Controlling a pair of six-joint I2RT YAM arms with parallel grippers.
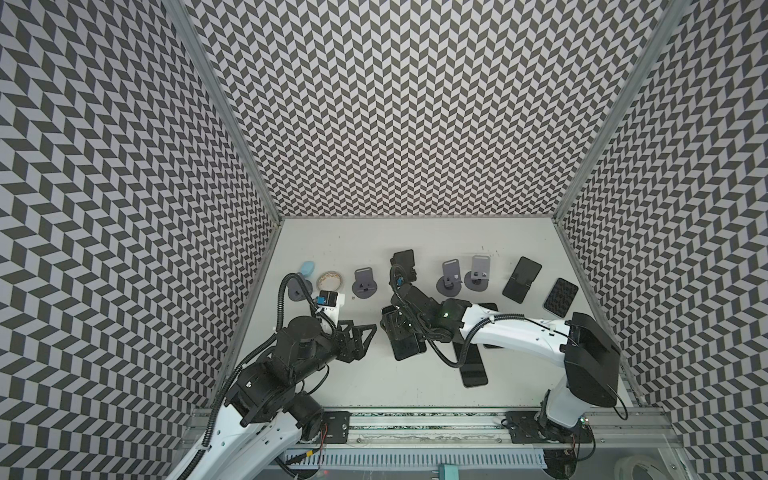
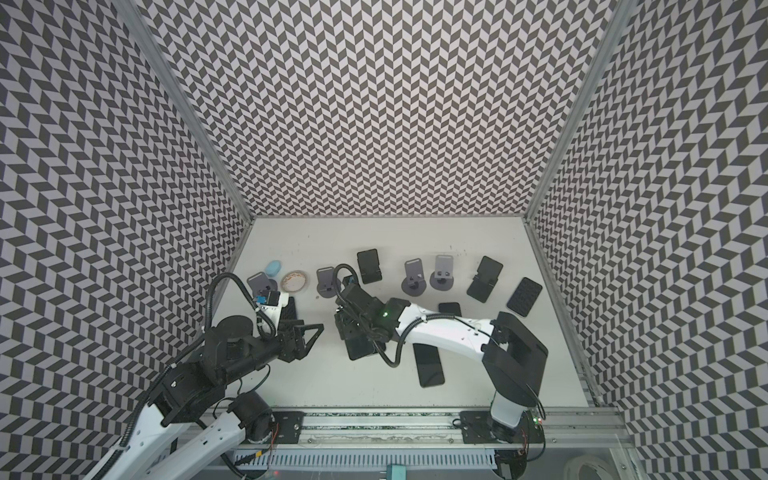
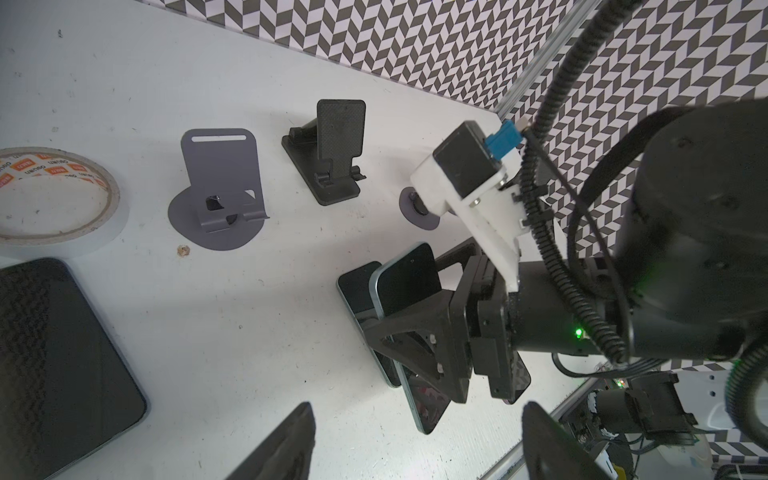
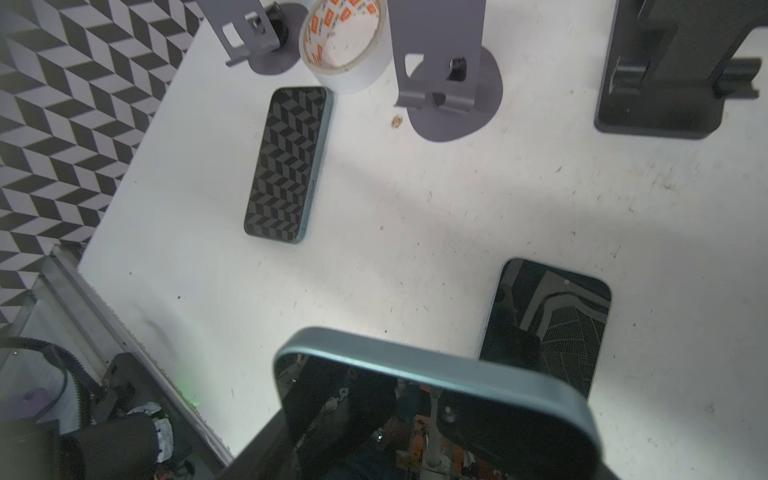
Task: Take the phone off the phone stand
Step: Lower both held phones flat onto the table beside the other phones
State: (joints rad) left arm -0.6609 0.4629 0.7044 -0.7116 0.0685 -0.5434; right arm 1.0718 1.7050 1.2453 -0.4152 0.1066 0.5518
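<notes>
My right gripper [image 1: 397,328] [image 2: 351,328] is shut on a dark phone with a teal rim [image 3: 409,282] [image 4: 436,374]. The phone hangs tilted above the table, partly over a second phone [image 3: 355,286] that lies flat. Just behind stands a black phone stand [image 1: 405,266] [image 2: 369,266] [image 3: 332,153] with nothing on it. The right gripper's fingers are hidden behind the phone in the right wrist view. My left gripper [image 1: 365,336] [image 2: 311,336] [image 3: 417,405] is open with nothing between its fingers. It is a short way left of the held phone.
Grey stands [image 1: 364,284] [image 1: 451,278] [image 1: 478,272], a tape roll [image 1: 330,281] and a black stand [image 1: 521,278] line the back. More phones lie flat on the table [image 1: 473,370] [image 1: 561,297] [image 4: 289,166]. A small blue object [image 1: 307,268] sits at the far left.
</notes>
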